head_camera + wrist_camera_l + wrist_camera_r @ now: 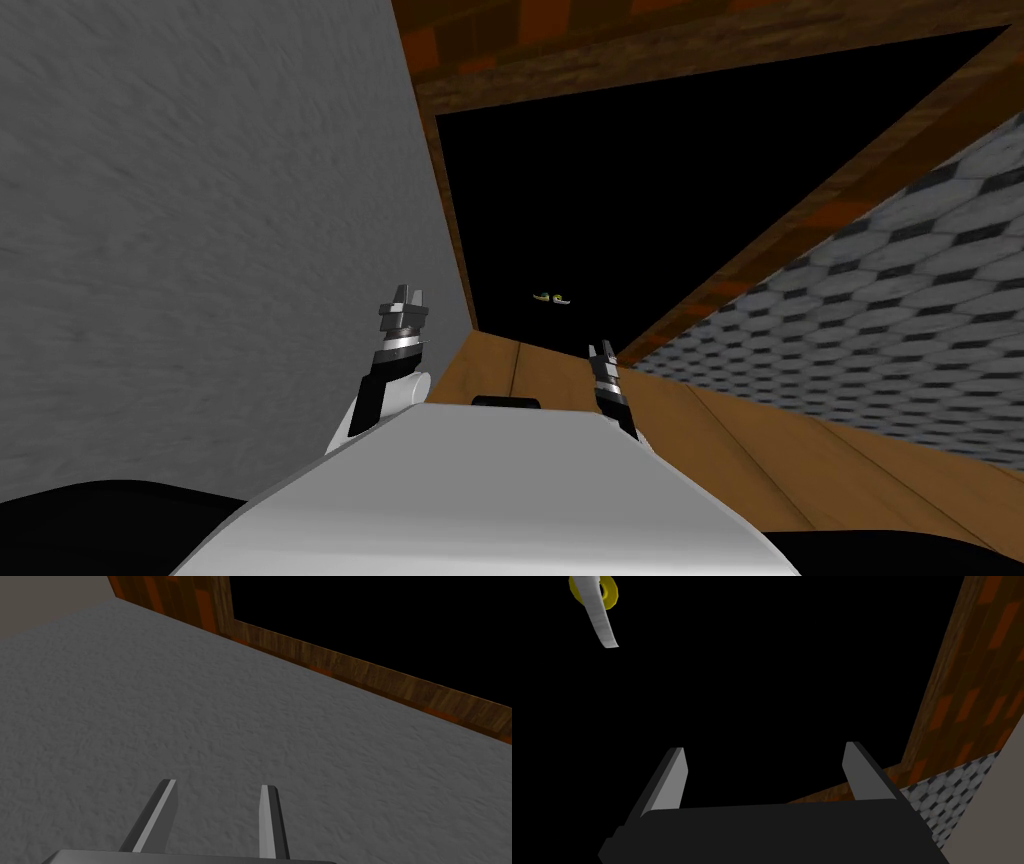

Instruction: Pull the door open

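Backdrop: black area [650, 170] inside wooden frame [720, 285].
Lever handles [597, 618]: two, well apart from grippers.
Left gripper [220, 785]: fingers partly spread, empty.
Right gripper [764, 750]: fingers wide, empty.

Handles [552, 298] ahead, wall [200, 250] to their left.

Grey wall [200, 200], wooden floor [800, 470]

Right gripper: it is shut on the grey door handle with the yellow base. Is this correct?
No. The right gripper is open, not shut on anything: the right wrist view shows its fingers standing wide apart with nothing between them. The grey door handle with the yellow base hangs well clear of them, untouched.
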Controlling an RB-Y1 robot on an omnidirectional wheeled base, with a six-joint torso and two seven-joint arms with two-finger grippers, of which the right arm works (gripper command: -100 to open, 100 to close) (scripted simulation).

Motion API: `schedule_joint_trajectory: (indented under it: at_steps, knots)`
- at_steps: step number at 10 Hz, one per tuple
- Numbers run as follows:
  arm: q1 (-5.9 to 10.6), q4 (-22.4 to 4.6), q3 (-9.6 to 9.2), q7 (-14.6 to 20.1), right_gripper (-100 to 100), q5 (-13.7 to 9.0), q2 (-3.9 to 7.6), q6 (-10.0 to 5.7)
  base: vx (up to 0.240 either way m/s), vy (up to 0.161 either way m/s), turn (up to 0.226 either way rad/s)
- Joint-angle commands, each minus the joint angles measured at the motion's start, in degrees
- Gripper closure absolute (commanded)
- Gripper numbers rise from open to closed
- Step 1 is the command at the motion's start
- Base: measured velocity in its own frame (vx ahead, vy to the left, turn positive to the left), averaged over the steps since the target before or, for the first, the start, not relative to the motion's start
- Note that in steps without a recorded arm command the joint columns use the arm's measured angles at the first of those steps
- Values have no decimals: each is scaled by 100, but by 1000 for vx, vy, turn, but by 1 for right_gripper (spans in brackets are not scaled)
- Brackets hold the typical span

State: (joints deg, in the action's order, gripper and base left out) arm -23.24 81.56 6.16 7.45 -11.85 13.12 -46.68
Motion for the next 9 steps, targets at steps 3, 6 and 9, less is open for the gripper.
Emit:
schedule_joint_trajectory:
  at_steps: [3, 6, 9]
  knots:
    - [99, -571, 43, 109, -100, -66, 122, -137, 115, 26, 75]
    - [140, -984, 69, 189, -100, -114, 206, -244, 110, 18, 74]
    - [182, -1390, 95, 268, -100, -161, 288, -350, 119, 11, 75]
